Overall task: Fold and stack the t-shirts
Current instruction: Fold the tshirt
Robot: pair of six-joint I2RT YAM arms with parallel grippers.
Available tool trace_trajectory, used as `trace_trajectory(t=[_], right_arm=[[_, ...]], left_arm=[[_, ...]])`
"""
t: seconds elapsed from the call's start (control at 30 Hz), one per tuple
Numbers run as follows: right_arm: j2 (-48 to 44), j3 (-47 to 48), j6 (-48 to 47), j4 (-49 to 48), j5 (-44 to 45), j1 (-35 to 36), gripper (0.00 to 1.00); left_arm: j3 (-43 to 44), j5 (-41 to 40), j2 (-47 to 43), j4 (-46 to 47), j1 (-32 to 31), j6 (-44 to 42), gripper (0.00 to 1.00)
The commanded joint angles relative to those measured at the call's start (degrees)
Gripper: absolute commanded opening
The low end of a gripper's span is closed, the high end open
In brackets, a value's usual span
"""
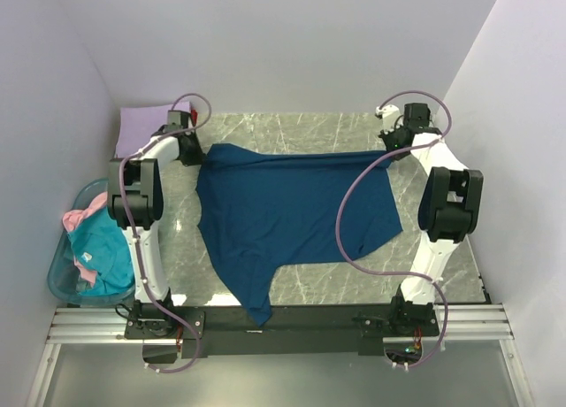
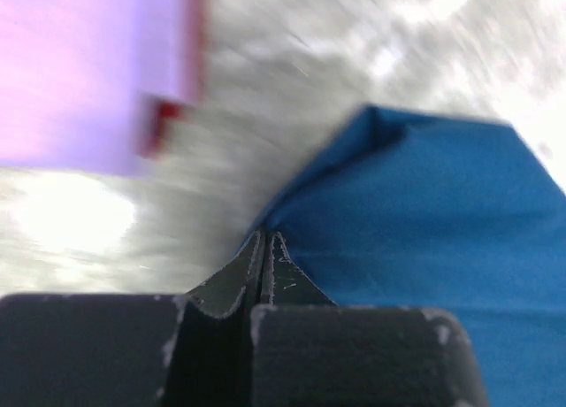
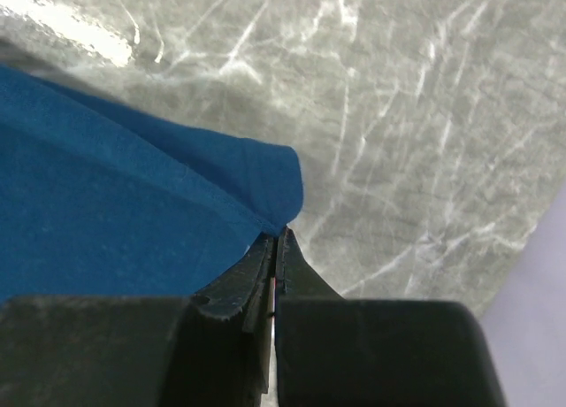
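Grey marble table [image 1: 371, 163], plain white walls around it. Dark blue t-shirt [image 1: 292, 212] lies spread flat mid-table, one sleeve hanging toward the near edge. Its far edge runs in a straight line between both arms.

Left gripper [image 1: 190, 149]: at the shirt's far-left corner, jaws pressed together, cloth edge running right into the tips in the wrist view. Looks pinched on the corner.

Right gripper [image 1: 392, 148]: same at the far-right corner, jaws together, with the folded blue hem meeting the tips.

Lavender t-shirt [image 1: 144, 122] sits folded at the far-left corner of the table, just beside the left gripper. Left wrist view shows a red edge under it, too blurred to tell more.

Basket [image 1: 62, 279] is on the table's near-left corner, holding a teal t-shirt [image 1: 102, 252] and a pink t-shirt [image 1: 78, 219], both bunched.
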State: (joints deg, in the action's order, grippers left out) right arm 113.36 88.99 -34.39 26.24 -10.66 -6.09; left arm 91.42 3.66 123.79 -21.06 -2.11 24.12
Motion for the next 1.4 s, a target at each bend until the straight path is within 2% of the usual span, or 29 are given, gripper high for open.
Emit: trace_trajectory(t=[0.0,0.13,0.27,0.47,0.73,0.87,1.23,1.37], right_arm=[[0.5,3.4,0.2,-0.3,1.5,1.0,0.0],[0.9,4.2,1.2,-0.8,1.5,1.9,0.0],[1.7,6.2,2.0,-1.0,1.7,2.0,0.0],[1.3,7.8,1.9,-1.5,2.4,2.0,0.0],[1.1,8.6,2.0,-1.9,0.6,2.0,0.0],[0.8,8.8,1.6,-1.6,-0.4,2.0,0.0],[-2.2,4.1,-2.1,-2.1,-0.8,1.9,0.0],[-2.5,3.6,-2.7,-1.8,-0.5,1.7,0.0]], left_arm=[[3.9,-2.5,-0.1,-2.0,1.8,-2.1,0.0],[3.1,3.3,-3.1,2.5,1.8,-2.8,0.0],[5.3,5.2,-5.1,2.3,1.8,-2.9,0.0],[6.8,7.7,-13.1,4.5,1.8,-2.9,0.0],[9.2,9.7,-18.0,-2.3,1.4,-0.8,0.0],[5.3,10.3,-20.2,-5.8,1.4,0.8,0.0],[-11.8,8.5,-35.2,-9.8,-3.1,2.7,0.0],[-13.8,5.7,-38.1,-13.2,-4.9,4.0,0.0]])
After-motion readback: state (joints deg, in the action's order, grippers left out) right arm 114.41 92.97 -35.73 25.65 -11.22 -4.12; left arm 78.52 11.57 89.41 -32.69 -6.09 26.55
